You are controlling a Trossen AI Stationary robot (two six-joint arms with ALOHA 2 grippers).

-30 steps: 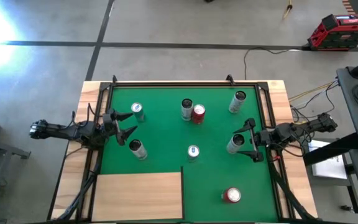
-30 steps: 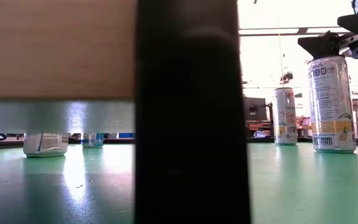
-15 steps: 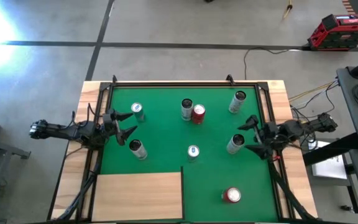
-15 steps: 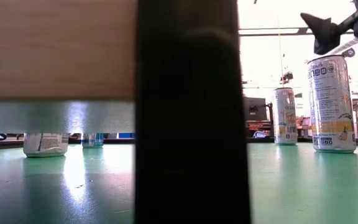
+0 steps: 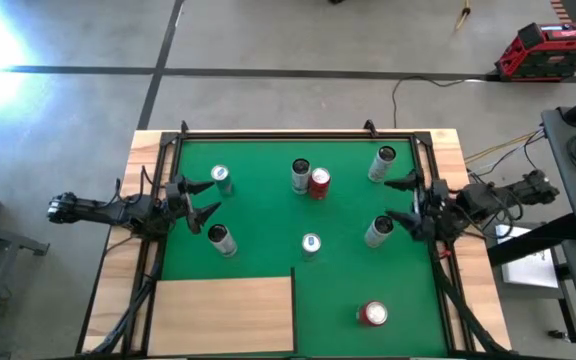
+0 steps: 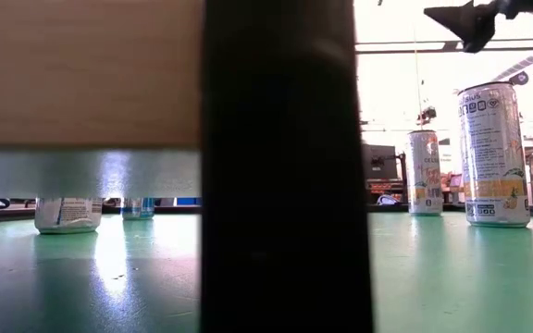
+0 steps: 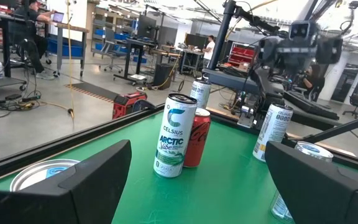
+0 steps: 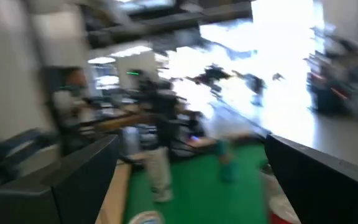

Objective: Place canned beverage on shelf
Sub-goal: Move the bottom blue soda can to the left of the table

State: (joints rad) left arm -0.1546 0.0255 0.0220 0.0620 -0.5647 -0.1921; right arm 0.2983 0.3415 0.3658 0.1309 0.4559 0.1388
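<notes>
Several drink cans stand upright on the green mat [image 5: 268, 215]. One white can [image 5: 378, 231] stands near the right edge, a silver-and-red pair [image 5: 309, 180] at the far middle, and a red can [image 5: 373, 314] near the front. The pale wood shelf [image 5: 223, 312] lies at the near left corner. My right gripper [image 5: 388, 200] hangs open in the air, above and just beyond the white can [image 6: 493, 155], touching nothing. My left gripper [image 5: 208, 198] stands open and level at the left edge, between two cans [image 5: 221, 178] [image 5: 222, 240], with nothing between its fingers.
A small can [image 5: 310, 244] stands mid-mat and another can [image 5: 383, 164] at the far right. A black frame rail [image 5: 298, 133] runs round the mat. In the low view a dark post [image 6: 280, 166] and the shelf's underside [image 6: 81, 74] block much of the sight.
My right gripper has risen from beside the white can at the right edge to well above its top, rolling about its own axis as it went. It has stayed open. The can stands where it was.
</notes>
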